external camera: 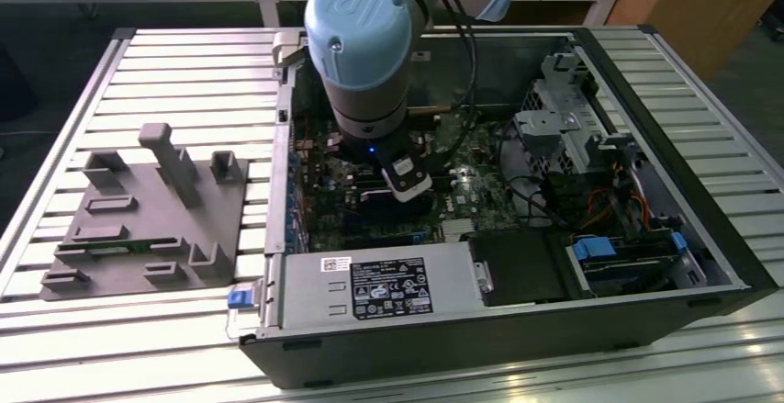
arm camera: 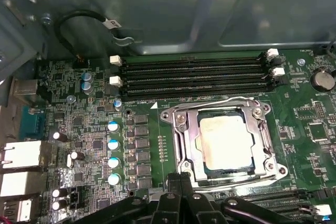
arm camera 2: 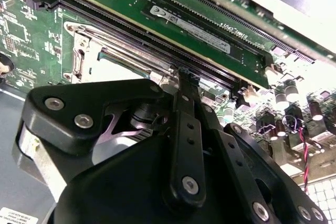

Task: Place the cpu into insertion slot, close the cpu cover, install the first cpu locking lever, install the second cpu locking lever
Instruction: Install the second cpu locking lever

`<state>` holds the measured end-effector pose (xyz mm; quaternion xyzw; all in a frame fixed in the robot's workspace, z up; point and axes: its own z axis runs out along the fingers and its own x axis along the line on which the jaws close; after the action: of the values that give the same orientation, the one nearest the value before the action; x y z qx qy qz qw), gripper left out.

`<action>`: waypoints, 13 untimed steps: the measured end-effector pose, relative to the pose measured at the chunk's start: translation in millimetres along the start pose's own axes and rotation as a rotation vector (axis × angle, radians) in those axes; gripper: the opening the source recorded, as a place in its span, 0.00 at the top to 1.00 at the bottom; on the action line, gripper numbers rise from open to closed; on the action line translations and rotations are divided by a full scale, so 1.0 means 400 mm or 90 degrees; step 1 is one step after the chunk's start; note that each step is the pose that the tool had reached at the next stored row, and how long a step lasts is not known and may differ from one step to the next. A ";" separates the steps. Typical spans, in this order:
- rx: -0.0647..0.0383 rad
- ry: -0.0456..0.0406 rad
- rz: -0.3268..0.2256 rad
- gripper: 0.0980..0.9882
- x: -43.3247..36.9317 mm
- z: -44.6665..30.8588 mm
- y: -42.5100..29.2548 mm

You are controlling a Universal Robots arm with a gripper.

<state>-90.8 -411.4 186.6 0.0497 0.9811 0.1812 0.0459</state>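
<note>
The slatted pale metal surface [external camera: 184,72] is carrying an open black and grey computer case [external camera: 686,265] and, on the exterior view's left, a grey moulded fixture block [external camera: 135,229]. The grey robot arm with a light blue joint cap [external camera: 364,27] is reaching down into the case, over the green circuit board [arm camera: 89,145].

In the first wrist view the long black memory slots [arm camera: 194,77] are lying beyond the small square insertion slot with a silver metal rim [arm camera: 181,153], which is sitting just ahead of the black jaws [arm camera: 181,182]. The thin silver metal cpu cover with a square window [arm camera: 262,129] is lying flat over the socket, and the small flat cpu with a pale silvery-tan face [arm camera: 226,140] is showing through that window, seated in the slot. A thin silver wire lever [arm camera: 220,102] is running along the far side of the cover.

The jaws are pressed together, their tips sitting at the near edge of the socket frame in both wrist views; they are holding nothing, but I cannot tell whether they are touching something there.
</note>
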 end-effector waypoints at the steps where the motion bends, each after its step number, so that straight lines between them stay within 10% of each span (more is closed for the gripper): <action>1: 0.001 -0.0002 0.000 0.99 0.000 0.000 0.000; 13: 0.001 -0.0005 0.000 0.99 0.017 0.003 0.000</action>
<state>-97.5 -410.4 185.0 0.0494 0.9813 0.1803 0.0464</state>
